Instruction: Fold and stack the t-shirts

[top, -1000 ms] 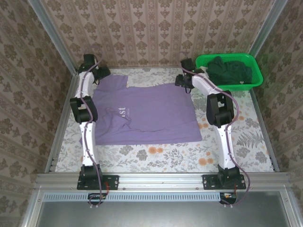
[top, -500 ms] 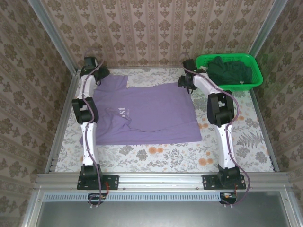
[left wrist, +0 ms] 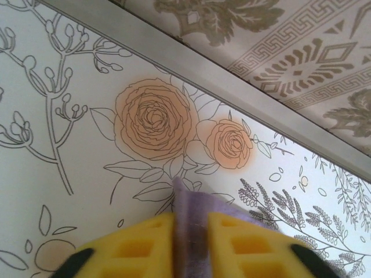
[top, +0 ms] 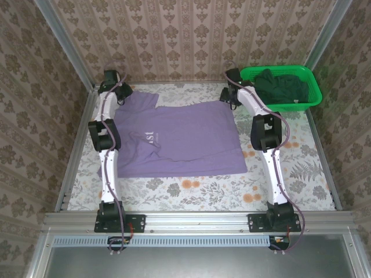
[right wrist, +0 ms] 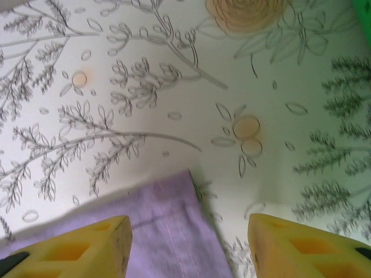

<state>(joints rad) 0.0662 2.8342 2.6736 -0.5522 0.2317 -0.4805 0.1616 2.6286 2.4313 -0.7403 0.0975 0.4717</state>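
While the lavender-purple cloth t-shirt with white chest lettering [top: 174, 139] lies spread flat on the floral-print surface [top: 197, 188], the left fingers [left wrist: 139, 246] are closing on its edge at 11 o'clock. Right fingers [right wrist: 75, 246] spread wide, either side of its 1 o'clock corner. Dark green t-shirts [top: 281, 84] heaped in bright green plastic basket [top: 313, 97], 2 o'clock.

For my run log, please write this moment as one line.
left hand: closing on purple t-shirt edge | right hand: open over its far-right corner | green t-shirts: in basket
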